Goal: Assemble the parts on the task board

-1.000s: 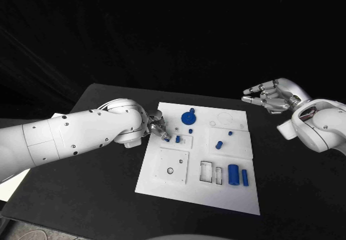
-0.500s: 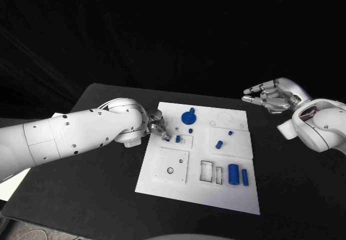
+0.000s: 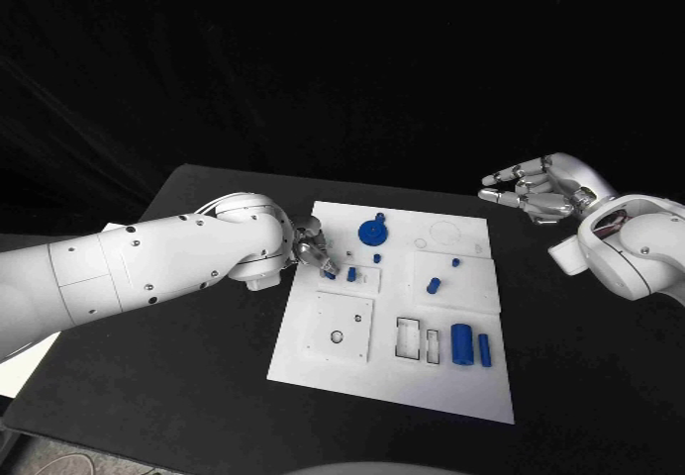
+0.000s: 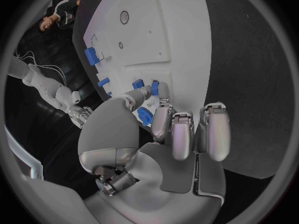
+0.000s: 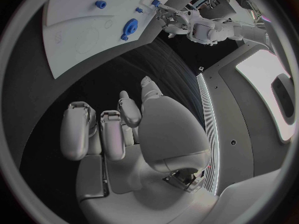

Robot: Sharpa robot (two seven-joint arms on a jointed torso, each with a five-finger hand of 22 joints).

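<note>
Black tabletop, dark backdrop behind. Head view: white task board lying mid-tabletop, long side running away from the robot. On it: blue disc with knob near the far edge, small blue peg and blue block in the small rectangular plate at the far-left, tiny blue stud just beyond, two small blue pieces on the right-hand plate, blue cylinder and thinner blue bar lying side by side near the right edge, beside two rectangular slots. Left robot hand at the board's left edge, fingertips down at the blue block; pinching or only touching, cannot tell. Right robot hand off the board, raised over bare tabletop beyond its far-right corner, fingers curled loosely, apart, holding nothing.

Left wrist view: left robot hand over the board, fingers extended side by side, thumb and one finger reaching toward blue peg and blue block; contact not resolvable. Blue disc partly hidden behind the fingers. Cylinder further along the board.

Right wrist view: right robot hand with fingers apart, nothing in them, dark tabletop beneath. Board corner well apart from it, blue disc on it, left robot hand at the far side.
</note>
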